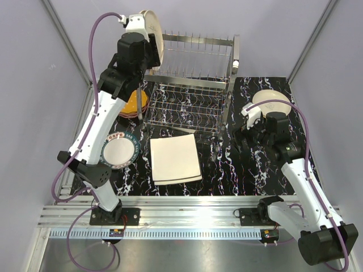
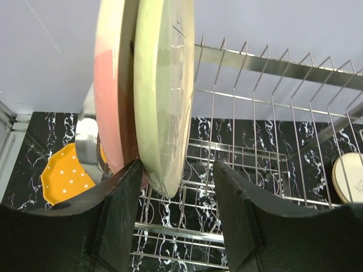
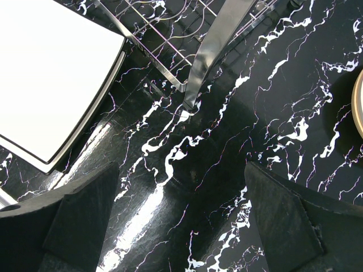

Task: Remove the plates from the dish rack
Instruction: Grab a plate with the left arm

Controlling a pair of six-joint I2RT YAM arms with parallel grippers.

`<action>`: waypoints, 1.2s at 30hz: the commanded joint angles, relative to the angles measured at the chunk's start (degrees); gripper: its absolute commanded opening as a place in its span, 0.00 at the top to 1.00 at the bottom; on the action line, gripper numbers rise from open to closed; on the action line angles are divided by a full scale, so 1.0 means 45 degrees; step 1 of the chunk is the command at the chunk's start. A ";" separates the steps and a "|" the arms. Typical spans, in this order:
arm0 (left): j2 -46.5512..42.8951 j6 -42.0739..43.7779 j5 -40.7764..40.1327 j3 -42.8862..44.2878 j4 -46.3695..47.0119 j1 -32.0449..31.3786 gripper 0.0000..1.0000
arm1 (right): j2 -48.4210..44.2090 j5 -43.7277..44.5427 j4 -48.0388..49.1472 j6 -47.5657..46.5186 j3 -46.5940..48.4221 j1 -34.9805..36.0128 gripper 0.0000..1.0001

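Two plates left upright at dish rack [image 1: 193,73] top-left end: pink plate [image 2: 113,85], cream plate [image 2: 164,85] | others, square plates [image 1: 174,160] included, lie on mat [image 1: 227,164] | left gripper [image 2: 177,170] part-open astride cream plate's rim, not clamped | right gripper [image 3: 181,170] wide open, empty

- The dish rack [image 1: 193,85] blocks the tabletop's [image 1: 227,164] back centre; its upper pegs stand bare right of two upright plates [image 2: 164,85].
- A bare strip runs between the square plates [image 1: 174,158] and the round cream plate [image 1: 271,102].

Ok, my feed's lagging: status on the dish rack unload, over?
Left gripper open, astride cream round plate in chrome wire dish rack. Right gripper open, empty. Pink-and-cream plate close alongside, may snag.
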 commanded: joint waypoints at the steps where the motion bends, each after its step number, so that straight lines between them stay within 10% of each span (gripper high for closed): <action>1: 0.0244 0.0338 -0.0636 -0.0059 0.1215 0.0145 0.47 | -0.0252 -0.0012 0.0596 -0.0148 0.0004 -0.0097 0.00; 20: 0.0694 0.2584 -0.2198 -0.1466 0.4359 0.0263 0.64 | -0.0467 -0.0012 0.0615 -0.0167 -0.0015 -0.0214 0.00; 36: 0.0637 0.3366 -0.1672 -0.1700 0.5200 0.0282 1.00 | -0.0623 -0.0070 0.0615 -0.0129 0.0004 -0.0312 0.00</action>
